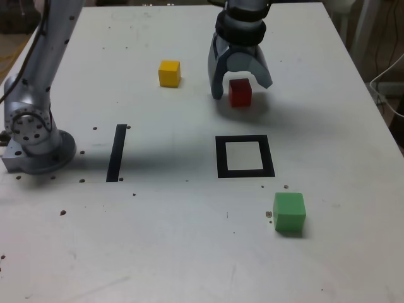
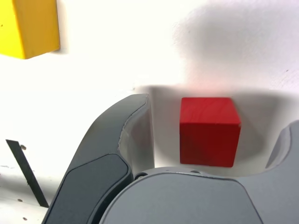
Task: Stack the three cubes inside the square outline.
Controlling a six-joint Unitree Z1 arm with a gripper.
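Red and matte, the cube [image 2: 209,133] sat on the table between our gripper's [image 1: 243,90] wide-spread fingers; we judged it light, stiff, best pinched low across opposite sides.

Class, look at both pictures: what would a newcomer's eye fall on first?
Probably the red cube, vivid on the white tabletop, between the arm's open fingers without either touching it. Next, perhaps, the bold black square outline near the exterior view's middle, with the green cube nearer the camera and the yellow one farther back.
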